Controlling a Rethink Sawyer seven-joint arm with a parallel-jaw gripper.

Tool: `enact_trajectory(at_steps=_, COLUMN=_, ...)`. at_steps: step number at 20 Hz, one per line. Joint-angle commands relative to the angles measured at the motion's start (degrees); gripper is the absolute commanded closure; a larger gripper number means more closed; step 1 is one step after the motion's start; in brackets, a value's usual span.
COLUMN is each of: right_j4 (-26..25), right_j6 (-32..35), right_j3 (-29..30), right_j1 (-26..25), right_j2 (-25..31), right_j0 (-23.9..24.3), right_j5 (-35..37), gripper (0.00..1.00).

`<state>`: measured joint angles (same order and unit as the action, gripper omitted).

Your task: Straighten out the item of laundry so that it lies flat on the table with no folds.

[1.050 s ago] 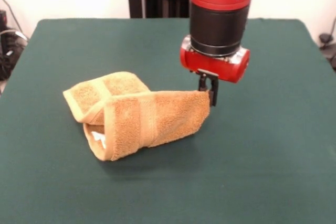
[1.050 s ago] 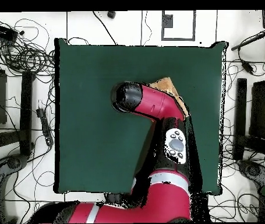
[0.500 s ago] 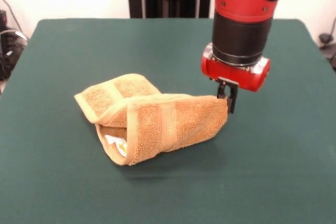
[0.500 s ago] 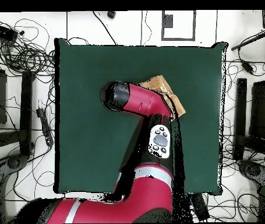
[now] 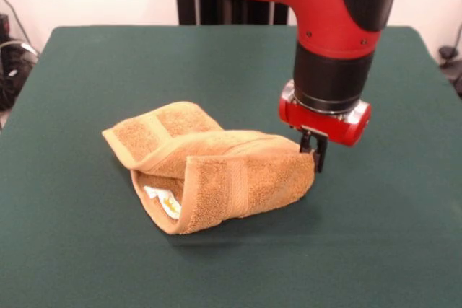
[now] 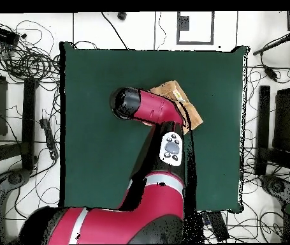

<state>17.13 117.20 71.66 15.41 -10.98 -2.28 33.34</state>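
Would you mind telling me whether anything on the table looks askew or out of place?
Only the towel looks odd: it lies folded over itself in a loose roll, one end pinched by the hand, and its white tag peeks from the open end. Nothing is spilled or damaged on the table.

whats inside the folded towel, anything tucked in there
The towel is folded over itself, with an opening facing the camera. Inside the opening a small white tag shows. Deeper in, the upper layer covers everything, so nothing more can be seen.

Lying folded near the table's (image 5: pixel 86 265) middle, the towel (image 5: pixel 209 171) blocking passage; leaving open cloth toward every edge and corner.
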Motion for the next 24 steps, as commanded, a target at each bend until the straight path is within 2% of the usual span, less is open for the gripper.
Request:
enact_trajectory(at_steps=1, right_j4=3.33, right_j6=16.8, right_j3=-2.75, right_j1=-5.07, right_j2=0.83, right_j0=-3.11, right_j5=-0.14, gripper=1.0)
enact_trajectory(at_steps=9, right_j4=3.56, right_j6=13.87, right_j3=-3.84, right_j1=-7.96, right_j2=1.65, right_j0=-1.62, right_j5=-2.33, gripper=1.0)
enact_trajectory(at_steps=16, right_j4=-0.03, right_j6=4.07, right_j3=-7.87, right_j1=-14.18, right_j2=3.99, right_j0=6.18, right_j5=-4.31, gripper=1.0)
enact_trajectory(at_steps=20, right_j4=-2.13, right_j6=-2.38, right_j3=-5.72, right_j1=-11.57, right_j2=7.62, right_j0=11.18, right_j5=-3.55, gripper=1.0)
enact_trajectory(at_steps=24, right_j4=-3.32, right_j6=-4.82, right_j3=-2.05, right_j1=-7.29, right_j2=10.02, right_j0=13.59, right_j5=-1.53, gripper=1.0)
